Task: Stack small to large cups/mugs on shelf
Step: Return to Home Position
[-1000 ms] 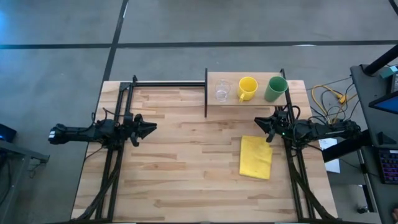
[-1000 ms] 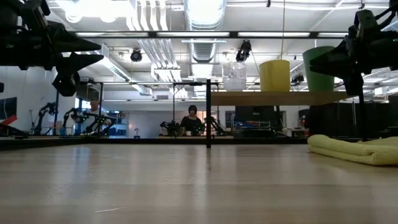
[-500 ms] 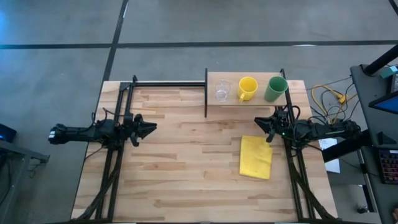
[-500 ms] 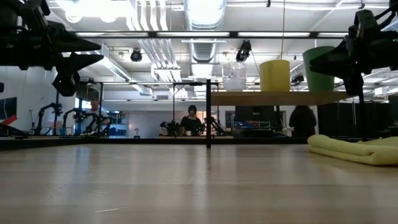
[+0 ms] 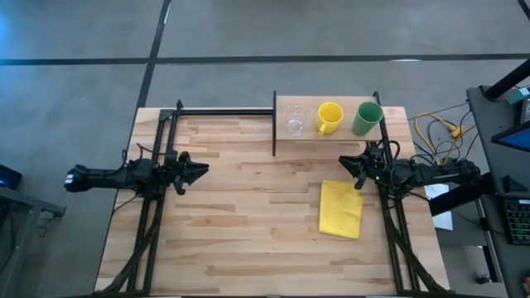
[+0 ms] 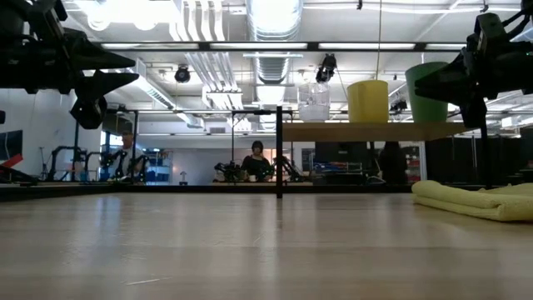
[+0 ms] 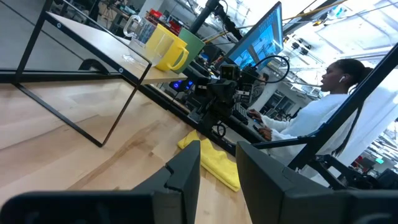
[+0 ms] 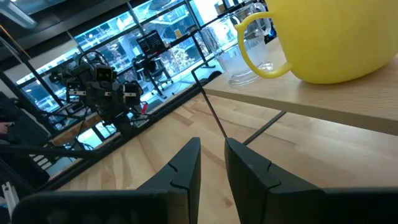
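Already lined up on the raised light-wood shelf (image 5: pixel 331 106), well clear of both arms' fingers, stand the small clear cup (image 5: pixel 296 121), yellow handled mug (image 5: pixel 329 117) and green tapered cup (image 5: pixel 367 117); left fingers (image 7: pixel 186 177) and right fingers (image 8: pixel 185 168) are slightly parted, gripping nothing.

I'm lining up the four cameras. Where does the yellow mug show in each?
High view: yellow mug on the shelf, middle of three cups.
Low view: upper right, on the shelf.
Left wrist view: top left.
Right wrist view: top right, close up.
Shared landmark: clear cup beside it.
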